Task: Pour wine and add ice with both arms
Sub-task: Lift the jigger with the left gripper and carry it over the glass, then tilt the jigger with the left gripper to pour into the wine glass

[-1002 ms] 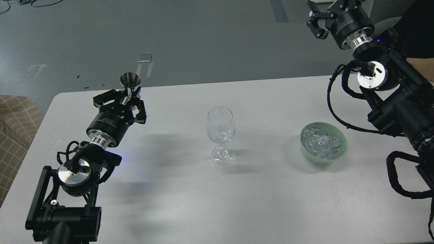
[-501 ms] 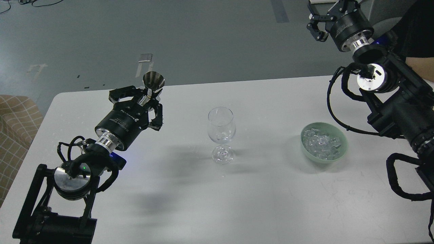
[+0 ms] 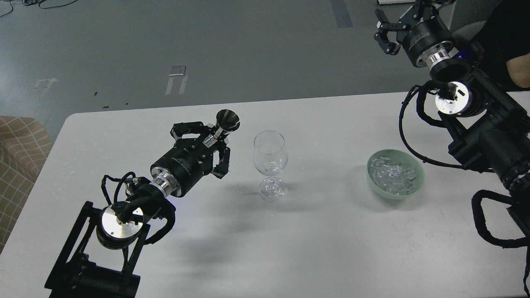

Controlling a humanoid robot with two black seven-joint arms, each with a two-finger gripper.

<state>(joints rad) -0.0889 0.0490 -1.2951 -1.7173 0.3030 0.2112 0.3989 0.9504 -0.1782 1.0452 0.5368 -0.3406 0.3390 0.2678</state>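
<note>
A clear stemmed wine glass (image 3: 269, 163) stands upright at the table's middle and looks empty. My left gripper (image 3: 209, 142) is shut on a small steel measuring cup (image 3: 227, 121), held tilted just left of the glass rim, raised above the table. The ice (image 3: 392, 175) lies as a heap of clear cubes in a pale green bowl (image 3: 419, 182) on the right. My right gripper (image 3: 396, 22) is raised far beyond the table's back right edge, near the top of the view, with its fingers spread and nothing in them.
The white table (image 3: 314, 244) ends at the back edge, with grey floor beyond. A checked brown seat (image 3: 16, 145) stands at the far left. My right arm's cables (image 3: 408, 136) loop over the table behind the bowl.
My left arm has carried the steel cup to the right and nearer, from the table's back left to beside the glass. The right gripper has stayed almost still.
</note>
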